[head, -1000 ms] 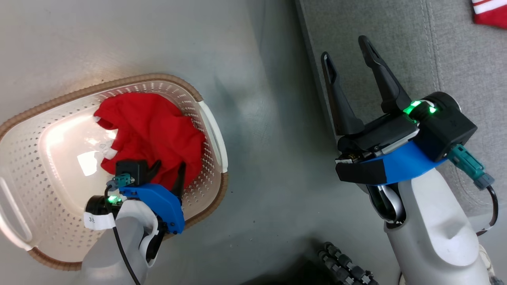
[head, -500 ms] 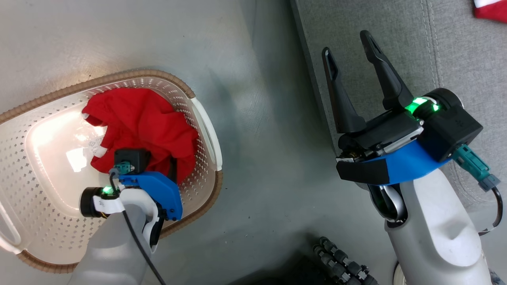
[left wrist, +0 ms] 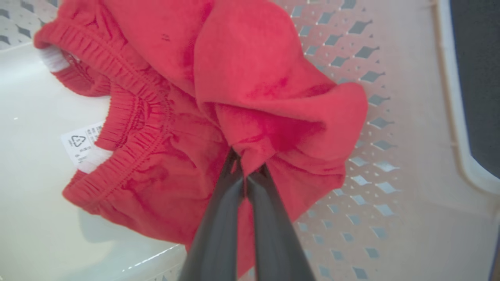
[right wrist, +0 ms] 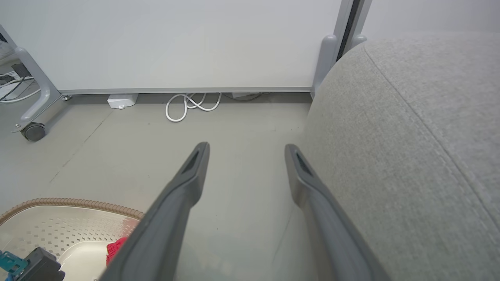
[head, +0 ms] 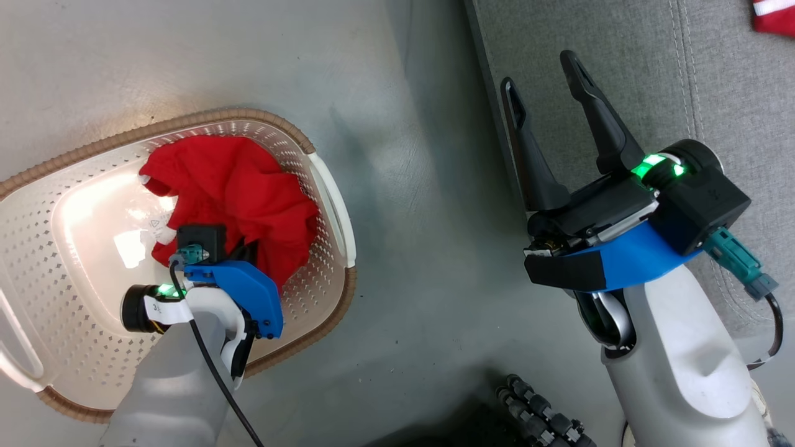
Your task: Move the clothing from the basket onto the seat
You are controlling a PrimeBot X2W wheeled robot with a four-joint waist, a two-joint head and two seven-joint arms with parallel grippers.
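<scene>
Since a second ago the left gripper [left wrist: 246, 172] has clamped shut on a fold of the garment [head: 230, 180] in the basket [head: 338, 208], left of frame, for lifting, while the right gripper [head: 539, 74] waits open-fingered by the seat [head: 714, 93] at right.

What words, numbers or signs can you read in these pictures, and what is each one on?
Recycling triangle sign: on the white label beside the waistband of the red garment; the small print around it is too blurred to read.
White tag on the left arm: a "3"; the rest can't be read.
No other text is legible.
</scene>
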